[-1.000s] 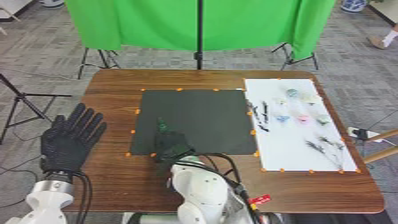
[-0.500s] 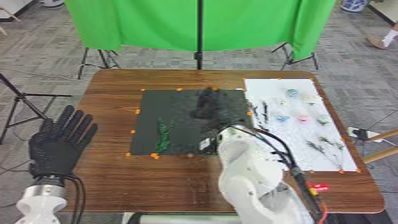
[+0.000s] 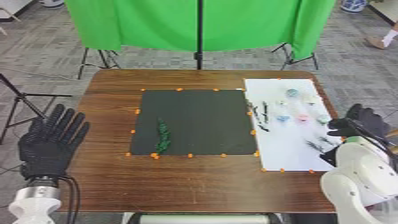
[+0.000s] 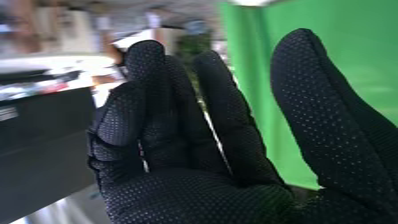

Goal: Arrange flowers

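In the head view, my right hand [image 3: 362, 125] is at the right edge of the white sheet [image 3: 282, 135], near the grey-green sprigs [image 3: 322, 145]. A green leafy stem [image 3: 163, 136] lies lengthwise on the left part of the black mat [image 3: 202, 117]. On the white sheet lie small pale flowers, among them a blue one [image 3: 283, 118] and a pink one [image 3: 303, 118], with dark twigs [image 3: 259, 116] along its left side. My left hand [image 3: 46, 152] is held above the table at the left, fingers straight. The right wrist view has my right hand [image 4: 191, 192] with fingers extended and holding nothing.
Orange tape bits [image 3: 179, 89] mark the edges of the mat and sheet on the brown table [image 3: 204, 187]. Beyond the far edge stand a green cloth [image 3: 160, 25] and a black stand pole [image 3: 200, 60]. A tripod [image 3: 19, 97] stands to the left.
My right hand has moved from the green stem on the mat across to the right side of the white sheet. The stem stays on the mat. My left hand has shifted slightly left.
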`<state>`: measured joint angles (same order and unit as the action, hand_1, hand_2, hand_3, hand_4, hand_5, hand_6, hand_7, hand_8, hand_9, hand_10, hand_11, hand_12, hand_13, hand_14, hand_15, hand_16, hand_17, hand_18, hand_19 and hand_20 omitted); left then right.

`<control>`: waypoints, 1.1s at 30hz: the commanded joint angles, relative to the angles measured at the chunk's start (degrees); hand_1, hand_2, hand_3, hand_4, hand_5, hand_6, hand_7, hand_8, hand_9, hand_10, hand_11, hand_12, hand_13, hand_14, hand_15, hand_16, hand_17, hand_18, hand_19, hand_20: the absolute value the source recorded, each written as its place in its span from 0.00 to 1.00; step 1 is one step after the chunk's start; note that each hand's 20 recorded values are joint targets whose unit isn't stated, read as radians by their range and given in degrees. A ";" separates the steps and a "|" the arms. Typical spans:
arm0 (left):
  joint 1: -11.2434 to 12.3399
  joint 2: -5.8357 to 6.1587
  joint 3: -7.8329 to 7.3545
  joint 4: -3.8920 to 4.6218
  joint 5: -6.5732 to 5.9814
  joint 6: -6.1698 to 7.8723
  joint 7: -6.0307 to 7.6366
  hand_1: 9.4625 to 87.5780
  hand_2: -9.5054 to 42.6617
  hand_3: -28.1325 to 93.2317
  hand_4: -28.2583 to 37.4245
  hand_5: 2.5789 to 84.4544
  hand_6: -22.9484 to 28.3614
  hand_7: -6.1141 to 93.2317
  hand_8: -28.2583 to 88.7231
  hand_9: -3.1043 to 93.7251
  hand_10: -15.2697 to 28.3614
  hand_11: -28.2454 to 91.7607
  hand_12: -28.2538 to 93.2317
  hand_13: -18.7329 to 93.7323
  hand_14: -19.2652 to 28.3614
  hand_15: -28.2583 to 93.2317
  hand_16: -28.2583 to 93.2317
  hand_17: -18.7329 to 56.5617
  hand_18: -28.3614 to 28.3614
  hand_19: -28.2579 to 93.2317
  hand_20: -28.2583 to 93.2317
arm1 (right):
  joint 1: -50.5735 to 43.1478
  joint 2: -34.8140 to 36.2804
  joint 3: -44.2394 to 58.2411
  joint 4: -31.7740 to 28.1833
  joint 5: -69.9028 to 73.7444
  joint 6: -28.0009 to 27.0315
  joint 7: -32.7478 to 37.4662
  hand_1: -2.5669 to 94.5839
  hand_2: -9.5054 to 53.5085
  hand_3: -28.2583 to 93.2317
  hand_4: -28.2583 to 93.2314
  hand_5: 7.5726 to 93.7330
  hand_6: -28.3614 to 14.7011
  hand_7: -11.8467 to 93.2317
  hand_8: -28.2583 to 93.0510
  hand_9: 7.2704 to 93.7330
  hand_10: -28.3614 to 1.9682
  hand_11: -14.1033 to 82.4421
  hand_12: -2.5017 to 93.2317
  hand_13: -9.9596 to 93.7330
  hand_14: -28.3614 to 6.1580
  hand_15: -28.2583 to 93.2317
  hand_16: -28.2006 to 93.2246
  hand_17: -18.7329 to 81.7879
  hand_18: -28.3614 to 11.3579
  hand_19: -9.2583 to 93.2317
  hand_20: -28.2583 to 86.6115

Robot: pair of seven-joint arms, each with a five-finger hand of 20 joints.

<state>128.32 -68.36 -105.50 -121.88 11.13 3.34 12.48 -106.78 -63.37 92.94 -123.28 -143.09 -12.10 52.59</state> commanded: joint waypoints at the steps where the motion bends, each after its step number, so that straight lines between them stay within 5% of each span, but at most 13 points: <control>1: 2.02 -0.87 -0.74 -0.73 -0.11 0.84 0.64 0.25 0.48 0.83 0.05 0.50 0.59 0.16 0.17 0.40 0.65 0.35 0.33 0.41 0.69 0.44 0.21 0.22 0.72 0.41 0.34 | -6.01 -0.27 2.99 -1.03 2.51 -2.00 2.88 0.48 0.00 0.85 0.02 0.60 0.32 0.22 0.18 0.54 0.07 0.35 0.24 0.57 0.19 0.70 0.40 0.53 0.00 1.00 0.55; 8: 1.50 -0.93 -0.07 -0.61 -0.06 1.22 0.44 0.25 0.49 0.83 0.04 0.50 0.60 0.17 0.17 0.41 0.66 0.35 0.33 0.41 0.69 0.45 0.21 0.22 0.72 0.41 0.34 | -5.64 -1.94 1.15 1.46 1.70 -2.75 2.78 0.48 0.00 0.85 0.00 0.61 0.34 0.22 0.18 0.55 0.09 0.35 0.24 0.57 0.19 0.70 0.40 0.53 0.00 1.00 0.55; 11: 1.77 -0.89 -0.12 -1.68 0.34 5.78 -0.34 0.26 0.50 0.83 0.04 0.51 0.60 0.17 0.17 0.41 0.66 0.35 0.33 0.41 0.69 0.45 0.21 0.22 0.72 0.41 0.34 | -4.96 -1.80 -0.28 3.88 0.37 -0.86 2.67 0.49 0.00 0.86 0.00 0.61 0.35 0.23 0.18 0.56 0.10 0.36 0.24 0.58 0.20 0.70 0.40 0.53 0.00 1.00 0.55; 19: 2.09 -0.94 0.13 -1.85 -0.90 5.66 0.27 0.26 0.52 0.83 0.03 0.52 0.61 0.18 0.17 0.42 0.67 0.37 0.33 0.42 0.71 0.47 0.20 0.21 0.73 0.43 0.34 | -4.57 -2.62 -1.38 7.90 -3.49 2.65 1.33 0.56 0.00 0.86 0.00 0.66 0.45 0.29 0.17 0.61 0.20 0.39 0.25 0.61 0.27 0.72 0.41 0.54 0.02 1.00 0.55; 20: 2.13 -1.00 0.10 -1.90 -0.91 5.72 0.27 0.26 0.52 0.83 0.03 0.52 0.61 0.18 0.17 0.42 0.67 0.37 0.33 0.42 0.71 0.48 0.20 0.21 0.73 0.43 0.34 | -4.56 -2.58 -1.55 8.21 -3.67 3.78 1.56 0.58 0.00 0.84 0.00 0.68 0.46 0.30 0.24 0.62 0.22 0.40 0.25 0.62 0.29 0.71 0.44 0.54 0.03 1.00 0.55; 25: 2.47 -1.17 -0.11 -2.07 -1.41 6.08 0.15 0.26 0.52 0.83 0.02 0.52 0.61 0.18 0.17 0.42 0.67 0.37 0.33 0.42 0.70 0.48 0.20 0.21 0.72 0.44 0.34 | -4.84 -1.72 -2.61 8.39 -6.23 9.43 1.49 0.67 0.00 0.78 0.00 0.75 0.59 0.47 0.38 0.80 0.41 0.35 0.52 0.70 0.41 0.72 0.57 0.57 0.07 1.00 0.57; 27: 2.46 -1.24 -0.16 -2.22 -2.55 7.02 0.14 0.26 0.52 0.83 0.02 0.53 0.61 0.18 0.17 0.42 0.67 0.38 0.33 0.42 0.70 0.48 0.20 0.21 0.72 0.44 0.34 | -4.87 -1.35 -2.96 8.12 -7.04 11.77 1.73 0.67 0.00 0.79 0.00 0.76 0.59 0.49 0.38 0.81 0.44 0.36 0.54 0.71 0.42 0.73 0.57 0.58 0.07 1.00 0.58; 33: 2.95 -1.30 -0.26 -2.33 -2.34 6.78 0.09 0.26 0.53 0.83 0.02 0.53 0.61 0.18 0.17 0.43 0.67 0.38 0.33 0.42 0.71 0.49 0.19 0.21 0.73 0.45 0.35 | -4.32 0.22 -4.12 3.47 -5.63 14.30 1.60 0.65 0.00 0.81 0.01 0.75 0.59 0.50 0.38 0.82 0.47 0.40 0.56 0.74 0.42 0.75 0.58 0.61 0.08 1.00 0.61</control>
<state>129.89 -69.02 -105.79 -123.99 9.38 9.70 12.93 -111.10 -65.03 89.58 -114.96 -148.99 0.59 54.30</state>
